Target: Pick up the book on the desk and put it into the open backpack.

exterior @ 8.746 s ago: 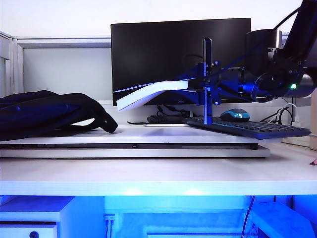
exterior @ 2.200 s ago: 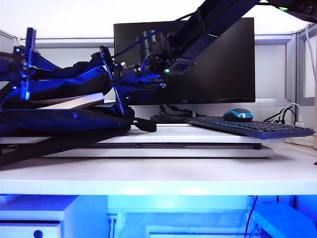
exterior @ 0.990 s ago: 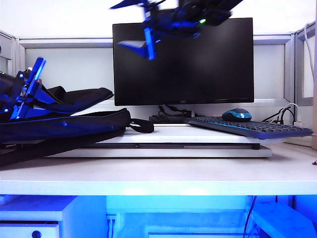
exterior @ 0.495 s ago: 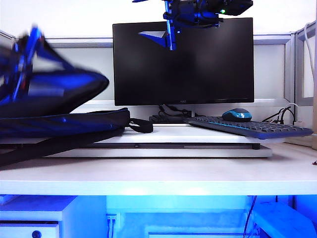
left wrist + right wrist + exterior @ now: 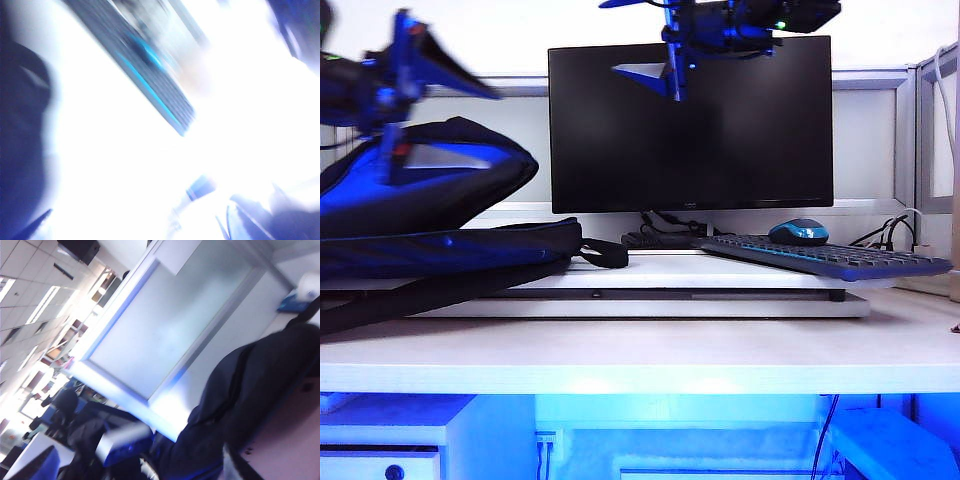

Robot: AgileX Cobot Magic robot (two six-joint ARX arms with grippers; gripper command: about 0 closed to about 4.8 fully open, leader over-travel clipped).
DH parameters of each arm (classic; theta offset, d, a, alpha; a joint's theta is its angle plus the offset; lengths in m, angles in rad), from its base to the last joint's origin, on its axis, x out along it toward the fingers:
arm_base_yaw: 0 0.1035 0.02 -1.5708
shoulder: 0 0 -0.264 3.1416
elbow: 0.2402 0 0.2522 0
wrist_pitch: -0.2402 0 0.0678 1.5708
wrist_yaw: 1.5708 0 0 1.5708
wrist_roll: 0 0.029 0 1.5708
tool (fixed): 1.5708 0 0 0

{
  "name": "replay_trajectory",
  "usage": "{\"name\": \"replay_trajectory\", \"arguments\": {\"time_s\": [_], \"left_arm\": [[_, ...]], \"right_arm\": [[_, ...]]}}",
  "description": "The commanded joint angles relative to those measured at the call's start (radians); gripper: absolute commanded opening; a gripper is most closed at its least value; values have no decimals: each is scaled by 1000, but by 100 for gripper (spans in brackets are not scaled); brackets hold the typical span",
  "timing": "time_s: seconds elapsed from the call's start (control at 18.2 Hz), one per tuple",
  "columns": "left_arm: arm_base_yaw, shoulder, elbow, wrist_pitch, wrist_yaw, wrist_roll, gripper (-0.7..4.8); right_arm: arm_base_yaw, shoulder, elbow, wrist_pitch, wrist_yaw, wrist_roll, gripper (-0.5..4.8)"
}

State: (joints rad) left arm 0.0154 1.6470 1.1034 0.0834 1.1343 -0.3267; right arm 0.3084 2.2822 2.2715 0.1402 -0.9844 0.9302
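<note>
The black backpack [image 5: 450, 240] lies at the left of the white desk [image 5: 640, 352], its top flap bulged up and showing blue lining. My left gripper [image 5: 398, 95] hovers blurred just above that flap, fingers spread, open and holding nothing; the left wrist view is washed out, and the gripper [image 5: 132, 225] shows only wide-apart finger edges. My right gripper [image 5: 655, 40] hangs open and empty high in front of the monitor. The book does not show in the exterior view. In the right wrist view a pinkish flat surface [image 5: 290, 440] inside the backpack's [image 5: 240, 405] dark rim may be the book.
A black monitor [image 5: 690, 120] stands at the back. A black keyboard [image 5: 820, 258] with a blue mouse [image 5: 798, 232] behind it rests on a long white platform board [image 5: 720, 300]. Backpack straps [image 5: 605, 255] trail onto the board. Partition panels close off the back.
My left gripper has risen above the backpack's flap. The flap now stands bulged higher. My right gripper has opened and risen to the top of the view.
</note>
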Motion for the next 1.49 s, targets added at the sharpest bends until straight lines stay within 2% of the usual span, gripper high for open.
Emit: {"name": "replay_trajectory", "arguments": {"time_s": [0.06,0.17,0.28,0.33,0.44,0.55,0.61,0.72,0.77,0.83,0.88,0.94,0.99,1.05,1.1,1.21,1.32,1.38,1.43,1.49], "left_arm": [[-121,-14,4,45,66,24,468],[-179,-53,4,110,33,24,468],[-183,-102,5,198,-36,24,468],[-162,-158,34,206,-153,58,469],[-119,-208,69,155,-256,135,468],[-76,-266,129,5,-401,294,468],[-42,-294,172,-116,-484,401,468],[14,-343,230,-283,-604,500,466],[42,-370,237,-308,-613,483,458],[81,-406,237,-310,-568,413,451],[142,-440,237,-296,-503,322,429],[239,-500,237,-273,-441,206,381],[287,-554,237,-269,-439,188,367],[345,-636,237,-270,-431,206,368],[353,-681,237,-284,-415,226,368],[301,-752,237,-324,-402,226,368],[208,-782,237,-365,-389,253,368],[150,-796,237,-404,-394,292,368],[81,-822,237,-495,-457,383,367],[50,-840,237,-565,-511,444,367]], "right_arm": [[-18,-13,4,13,-7,-22,412],[-23,-26,4,12,-6,-53,410],[-35,-50,4,-25,3,-103,408],[-58,-86,4,-135,37,-208,408],[-84,-131,4,-283,101,-348,407],[-116,-184,4,-436,168,-476,406],[-119,-218,4,-526,217,-534,399],[-142,-273,4,-633,311,-628,368],[-142,-297,4,-665,351,-674,359],[-145,-332,4,-695,391,-708,359],[-145,-363,4,-716,413,-730,359],[-145,-425,4,-746,447,-761,359],[-145,-467,3,-771,468,-775,359],[-145,-535,3,-814,530,-809,359],[-144,-568,3,-835,567,-835,359],[-139,-642,2,-911,644,-907,358],[-140,-685,2,-979,651,-937,358],[-141,-710,2,-1011,651,-944,358],[-141,-751,2,-1042,655,-949,357],[-140,-784,2,-1048,653,-947,354]]}}
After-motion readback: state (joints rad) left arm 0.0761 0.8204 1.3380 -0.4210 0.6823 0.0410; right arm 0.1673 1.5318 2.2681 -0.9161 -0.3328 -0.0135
